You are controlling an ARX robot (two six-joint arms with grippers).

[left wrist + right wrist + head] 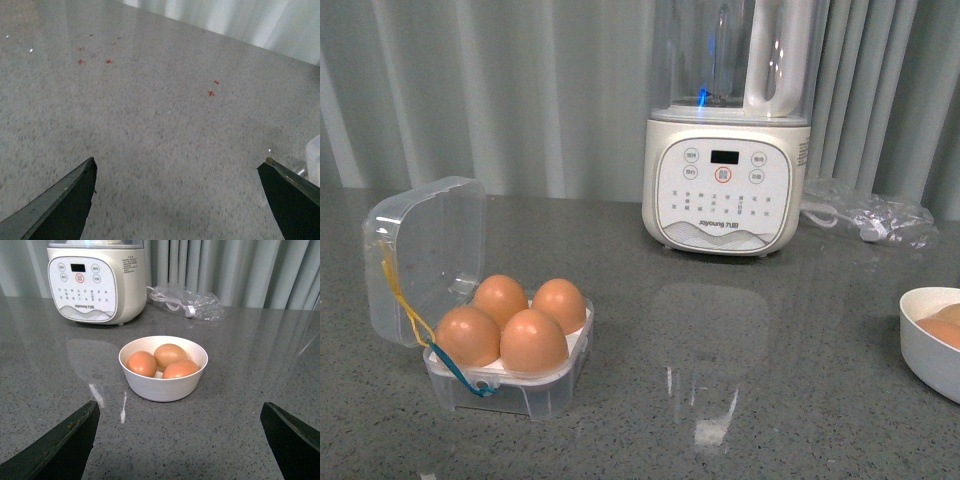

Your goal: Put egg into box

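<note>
The clear plastic box (550,385) stands at the front left of the grey counter with its hinged lid (430,245) up. All four holes of its white insert hold brown eggs; one egg (533,342) sits at the near right. Yellow and blue cords (415,325) hang at its left side. My left gripper (180,167) is open and empty over bare counter; a clear corner of plastic (314,155) shows at the edge of its view. My right gripper (180,412) is open and empty, a short way before a white bowl (165,385) holding three brown eggs (141,363).
A white blender base (725,185) with a clear jug stands at the back centre, also in the right wrist view (95,282). A crumpled clear bag with a white cable (870,215) lies to its right. The white bowl shows at the right edge of the front view (930,350). Curtains hang behind.
</note>
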